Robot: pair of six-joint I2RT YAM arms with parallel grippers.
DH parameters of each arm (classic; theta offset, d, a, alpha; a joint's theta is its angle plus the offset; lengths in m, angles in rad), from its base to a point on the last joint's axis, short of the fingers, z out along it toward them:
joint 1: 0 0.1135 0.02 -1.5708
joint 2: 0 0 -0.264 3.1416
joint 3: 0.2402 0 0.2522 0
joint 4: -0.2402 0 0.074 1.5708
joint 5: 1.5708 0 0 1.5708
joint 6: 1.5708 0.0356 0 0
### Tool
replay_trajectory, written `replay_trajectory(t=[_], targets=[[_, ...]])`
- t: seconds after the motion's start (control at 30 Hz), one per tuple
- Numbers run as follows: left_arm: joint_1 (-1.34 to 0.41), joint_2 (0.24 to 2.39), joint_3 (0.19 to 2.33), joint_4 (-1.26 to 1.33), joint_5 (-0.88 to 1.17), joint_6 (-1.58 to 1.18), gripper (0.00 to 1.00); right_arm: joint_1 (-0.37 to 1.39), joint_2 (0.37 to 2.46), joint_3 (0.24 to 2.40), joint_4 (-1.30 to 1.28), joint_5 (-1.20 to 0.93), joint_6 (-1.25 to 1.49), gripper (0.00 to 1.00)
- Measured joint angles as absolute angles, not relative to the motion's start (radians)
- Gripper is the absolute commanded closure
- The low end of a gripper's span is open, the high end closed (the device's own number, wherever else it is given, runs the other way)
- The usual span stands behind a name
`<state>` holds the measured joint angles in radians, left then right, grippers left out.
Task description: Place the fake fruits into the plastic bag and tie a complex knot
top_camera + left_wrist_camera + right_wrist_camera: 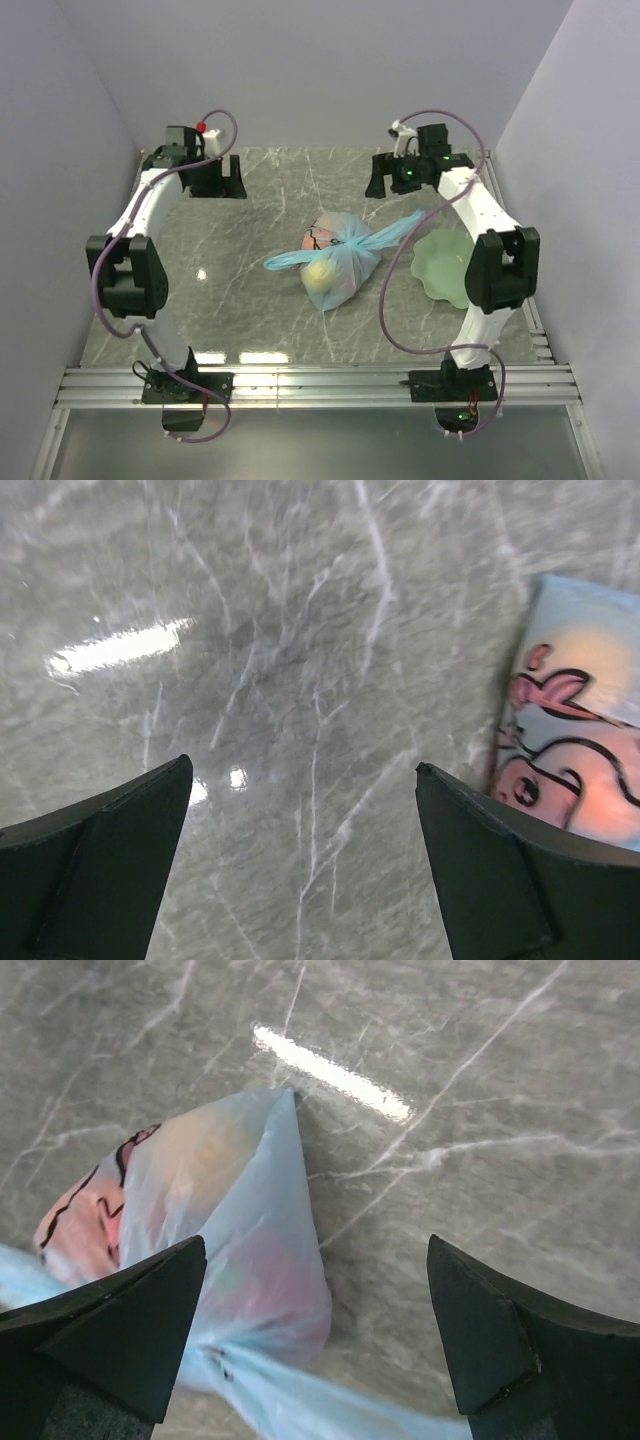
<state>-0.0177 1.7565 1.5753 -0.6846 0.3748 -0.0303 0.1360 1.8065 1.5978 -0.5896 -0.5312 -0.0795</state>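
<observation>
Black left jaws and right jaws sit in the bottom corners of their wrist views. Both pairs are spread wide and hold nothing.

Thin translucent light-blue plastic bag with pink cartoon print [340,268] lies mid grey marbled worktop [250,215], slightly toward the right edge. Small glossy fake fruits [320,273] show through the film; none visible outside it.

Bunched light-blue knot [352,240] sits on the bag's far-right side. Its two tails form one long axis running diagonally from near-left to far-right.

- Left jaws hover at the far-left corner, well apart from the bag, which only clips the right side of their view.
- Right jaws hover near the far-right corner. The far-right tail points at them, so the right arm is nearer.
- Pale green wavy-edged plate [445,268] at the right edge sits just beside the bag, under that arm's likely path.

My read: if the knot needs another turn, each arm takes the tail on its own side. Can't tell how tight it is.
</observation>
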Motion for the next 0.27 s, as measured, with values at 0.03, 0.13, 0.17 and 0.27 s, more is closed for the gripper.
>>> replay_trajectory(t=[0.03, 0.13, 0.17, 0.27], targets=[[-0.03, 1.779, 1.575, -0.684, 0.354, -0.044, 0.01, 0.155, 1.824, 1.599, -0.582, -0.511, -0.069, 0.02], [-0.064, 1.814, 1.574, -0.677, 0.295, -0.076, 0.0, 0.201, 1.852, 1.597, -0.574, -0.474, -0.036, 0.02], [-0.076, 1.817, 1.574, -0.673, 0.277, -0.087, 0.01, 0.215, 1.852, 1.594, -0.571, -0.467, -0.024, 0.02], [-0.101, 1.816, 1.563, -0.646, 0.248, -0.1, 0.0, 0.233, 1.832, 1.56, -0.537, -0.456, 0.0, 0.02]])
